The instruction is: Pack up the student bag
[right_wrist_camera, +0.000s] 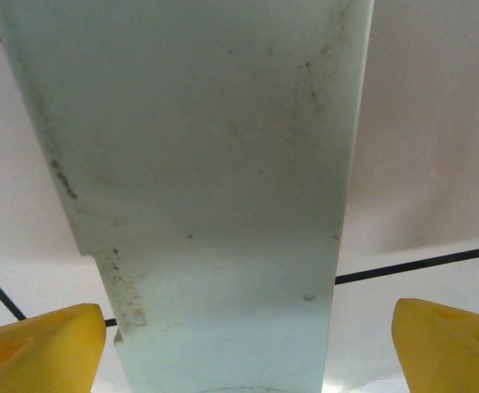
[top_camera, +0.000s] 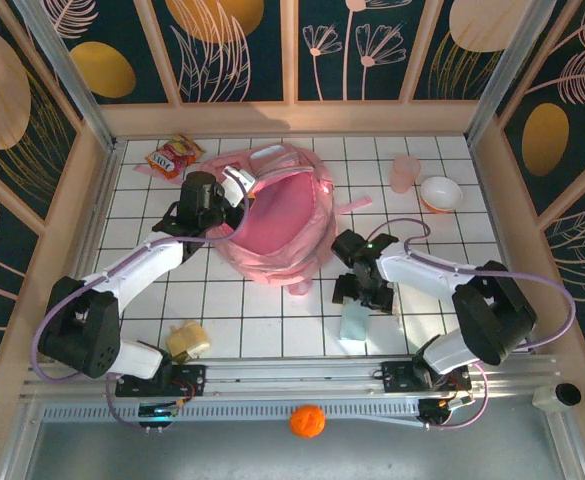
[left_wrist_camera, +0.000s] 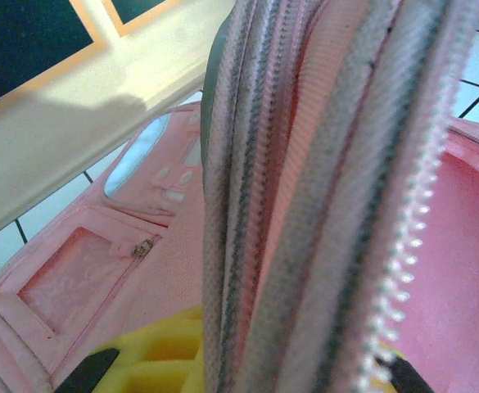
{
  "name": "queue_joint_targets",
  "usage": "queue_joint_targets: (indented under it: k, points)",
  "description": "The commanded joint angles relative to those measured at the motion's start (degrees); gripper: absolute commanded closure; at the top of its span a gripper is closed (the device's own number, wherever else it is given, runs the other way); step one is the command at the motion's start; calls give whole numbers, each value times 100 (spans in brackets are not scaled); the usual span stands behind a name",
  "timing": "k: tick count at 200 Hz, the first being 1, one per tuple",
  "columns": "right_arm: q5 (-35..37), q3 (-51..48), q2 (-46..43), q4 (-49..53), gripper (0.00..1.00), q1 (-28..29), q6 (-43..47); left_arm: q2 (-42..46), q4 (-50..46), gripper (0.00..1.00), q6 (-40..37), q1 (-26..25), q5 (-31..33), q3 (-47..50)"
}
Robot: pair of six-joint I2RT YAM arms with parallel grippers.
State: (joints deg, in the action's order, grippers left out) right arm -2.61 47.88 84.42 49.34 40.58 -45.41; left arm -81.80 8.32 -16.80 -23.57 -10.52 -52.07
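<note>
Zip teeth (left_wrist_camera: 412, 239) — wrist close-up — line student bag (left_wrist_camera: 305, 164) rim in left claw (left_wrist_camera: 243, 373).

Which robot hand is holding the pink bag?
The left hand, shut on the soft pale-pink fabric backpack; the right hand hangs open over a pale-blue flat slab.

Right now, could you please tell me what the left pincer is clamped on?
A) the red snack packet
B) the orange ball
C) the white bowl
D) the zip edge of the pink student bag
D: in the left wrist view the left pincer is shut on the folded zip edge of the student bag, with the fabric running up between its fingers.
</note>
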Motion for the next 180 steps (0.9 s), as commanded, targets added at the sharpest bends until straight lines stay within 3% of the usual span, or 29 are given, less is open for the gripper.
queue_joint_targets:
  k: [1,104,180]
  points:
    - [112,55,118,-50,10,-29,140,269,334,100,256,6,-371,-79]
    - [-55,-172,499,-663,20,-41,516,365,353,100,298,8,-444,18]
    - [102,-53,477,-374,41,-67,559,485,379,100,352,2,-372,116]
